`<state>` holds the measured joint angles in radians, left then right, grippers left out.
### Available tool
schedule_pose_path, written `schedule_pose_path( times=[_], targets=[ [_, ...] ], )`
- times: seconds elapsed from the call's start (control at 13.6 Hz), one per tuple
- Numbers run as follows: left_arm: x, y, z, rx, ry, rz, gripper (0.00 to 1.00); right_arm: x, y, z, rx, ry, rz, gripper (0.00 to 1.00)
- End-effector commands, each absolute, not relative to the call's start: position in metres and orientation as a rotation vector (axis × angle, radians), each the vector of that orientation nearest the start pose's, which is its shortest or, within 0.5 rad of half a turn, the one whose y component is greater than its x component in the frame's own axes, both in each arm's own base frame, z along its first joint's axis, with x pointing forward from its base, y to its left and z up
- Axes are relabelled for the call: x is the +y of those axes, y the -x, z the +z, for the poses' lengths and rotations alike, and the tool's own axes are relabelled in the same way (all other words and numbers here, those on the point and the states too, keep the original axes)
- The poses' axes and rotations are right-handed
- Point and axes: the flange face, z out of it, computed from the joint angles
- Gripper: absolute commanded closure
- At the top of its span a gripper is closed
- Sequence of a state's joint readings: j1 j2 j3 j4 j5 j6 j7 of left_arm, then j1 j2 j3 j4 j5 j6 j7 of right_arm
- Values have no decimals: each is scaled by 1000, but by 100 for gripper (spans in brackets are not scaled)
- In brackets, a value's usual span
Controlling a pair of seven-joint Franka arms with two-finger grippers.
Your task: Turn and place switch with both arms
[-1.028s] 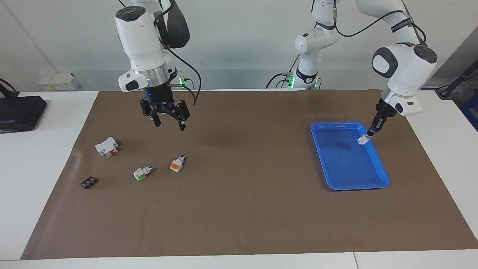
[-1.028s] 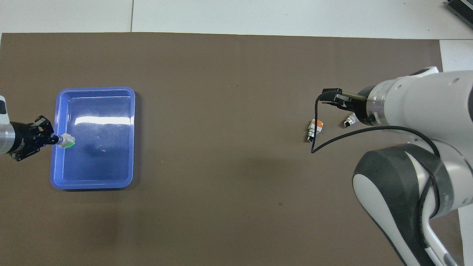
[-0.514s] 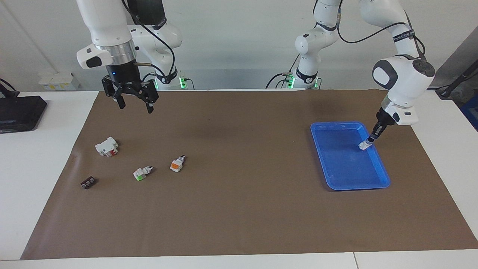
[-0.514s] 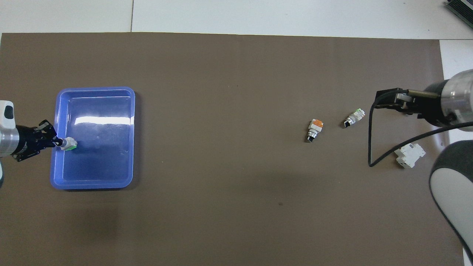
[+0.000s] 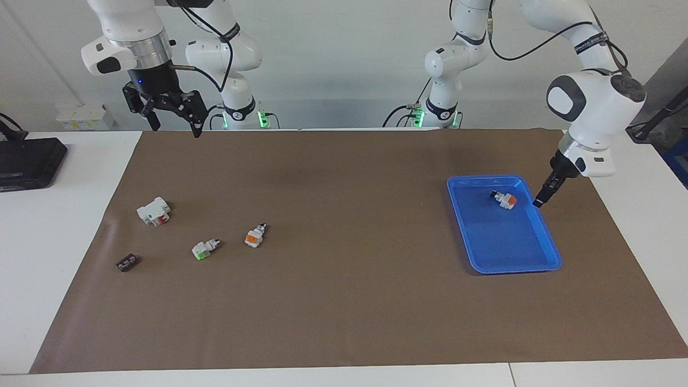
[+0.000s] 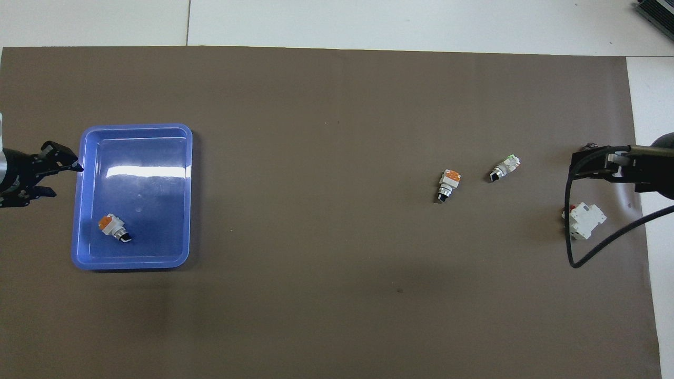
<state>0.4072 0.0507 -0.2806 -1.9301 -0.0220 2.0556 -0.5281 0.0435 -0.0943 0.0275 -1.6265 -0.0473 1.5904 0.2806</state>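
One switch (image 5: 504, 199) (image 6: 113, 227) lies on its side in the blue tray (image 5: 546, 232) (image 6: 189, 196), orange face up, with nothing touching it. My left gripper (image 5: 539, 200) (image 6: 66, 180) hangs open and empty over the tray's rim at the left arm's end. Two more switches lie on the brown mat toward the right arm's end. One shows orange (image 5: 254, 236) (image 6: 448, 184); the other, beside it, shows green (image 5: 204, 248) (image 6: 504, 168). My right gripper (image 5: 176, 130) (image 6: 605, 164) is open, raised high over the mat's edge by the right arm's base.
A white block with a red part (image 5: 154, 210) (image 6: 583, 221) and a small dark strip (image 5: 127, 262) lie on the mat near the two switches. A black device (image 5: 27, 161) sits on the white table off the mat.
My left gripper opened and let the switch go; it now lies in the tray orange face up, and the gripper drew back to the rim. The right arm rose and pulled back toward its base.
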Motion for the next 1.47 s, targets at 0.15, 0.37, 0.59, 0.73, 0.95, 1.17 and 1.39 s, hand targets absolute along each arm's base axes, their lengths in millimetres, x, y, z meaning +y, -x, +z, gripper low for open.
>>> schedule_pose_path(
  times=[0.15, 0.37, 0.59, 0.73, 0.95, 1.17, 1.39],
  targets=[
    [20, -615, 542, -808, 3040, -63, 25, 8, -527, 652, 293, 3105, -44, 0],
    [-13, -605, 572, -683, 3071, -16, 26, 9, -527, 650, 288, 3107, -47, 0],
    [-31, -593, 600, -369, 3132, 27, 27, 12, -524, 649, 278, 3121, -37, 0],
    [-54, -587, 629, -258, 3152, 43, 27, 12, -524, 648, 276, 3122, -25, 0],
    [-93, -578, 638, -148, 3165, 53, 27, 3, -526, 647, 303, 3111, -38, 0],
    [-105, -573, 638, -105, 3164, 46, 29, -11, -520, 639, 278, 3114, -6, 0],
    [-90, -556, 619, -5, 3122, 88, 24, -12, -522, 636, 220, 3119, 3, 0]
  ],
)
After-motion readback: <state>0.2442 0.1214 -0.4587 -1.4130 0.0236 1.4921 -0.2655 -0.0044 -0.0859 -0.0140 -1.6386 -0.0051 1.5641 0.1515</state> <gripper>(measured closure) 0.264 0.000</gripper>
